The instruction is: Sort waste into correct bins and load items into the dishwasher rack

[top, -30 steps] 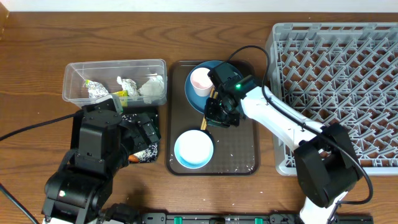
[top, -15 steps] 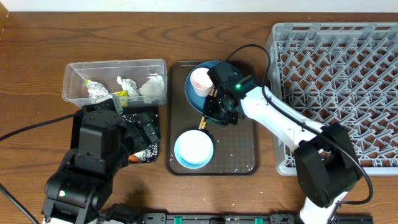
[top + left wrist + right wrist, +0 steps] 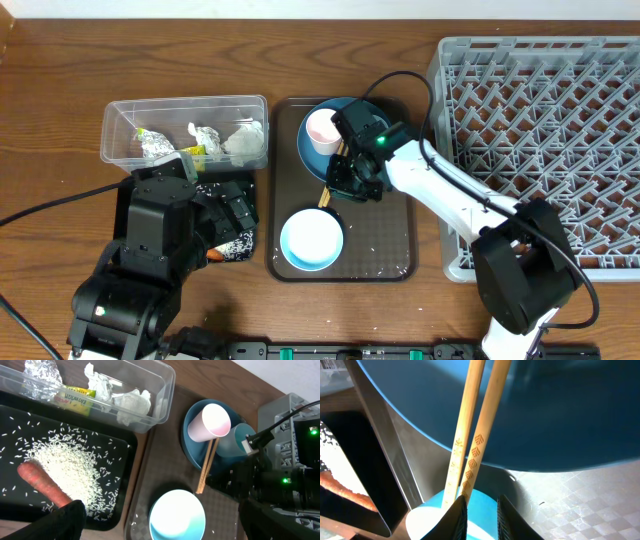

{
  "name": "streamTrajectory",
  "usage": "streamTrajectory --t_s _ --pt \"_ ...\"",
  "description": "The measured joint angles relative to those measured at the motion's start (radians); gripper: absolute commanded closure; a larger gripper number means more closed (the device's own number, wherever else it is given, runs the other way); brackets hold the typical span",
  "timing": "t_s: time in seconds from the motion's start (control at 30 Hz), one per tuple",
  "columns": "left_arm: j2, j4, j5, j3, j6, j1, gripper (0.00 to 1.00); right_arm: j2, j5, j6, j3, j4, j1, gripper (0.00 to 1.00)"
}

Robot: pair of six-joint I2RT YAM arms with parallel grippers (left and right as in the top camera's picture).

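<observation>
- A grey dishwasher rack (image 3: pixel 540 150) fills the right edge of the table (image 3: pixel 60 90), its pegs bare.
- A brown serving tray (image 3: pixel 390 250) lies at the table's centre, just short of the rack's left side.
- A clear tub (image 3: pixel 185 105) sits left of the serving tray, toward the far edge. A black tray (image 3: pixel 125 460) lies just in front of it.
- The left gripper (image 3: pixel 162 522) hangs above the black tray's right edge, its jaws spread wide and holding nothing.
- The right gripper (image 3: pixel 482 517) has its fingers nearly shut just beside the lower ends of the chopsticks (image 3: pixel 470 435).
- A blue plate (image 3: pixel 312 160) occupies the far end of the serving tray.
- A pale bowl (image 3: pixel 312 240) stands at the serving tray's near end.
- A pinkish-white cup (image 3: pixel 210 422) and a light blue cup (image 3: pixel 231 444) stand upright on the plate, side by side.
- The chopsticks slant from the plate toward the bowl's rim.
- Crumpled napkins (image 3: pixel 130 402) and a yellow-green and silver wrapper (image 3: pixel 75 397) rest in the clear tub.
- A carrot (image 3: pixel 42 482) lies in the black tray near its front edge, touching the rice.
- Loose rice (image 3: pixel 70 460) is scattered across the black tray.
</observation>
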Motion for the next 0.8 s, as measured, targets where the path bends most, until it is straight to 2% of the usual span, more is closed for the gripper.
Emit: streamTrajectory --t_s 0.8 --pt "0.0 0.0 0.0 0.0 0.0 0.0 0.0 0.0 -0.007 0.018 0.0 0.037 0.016 0.81"
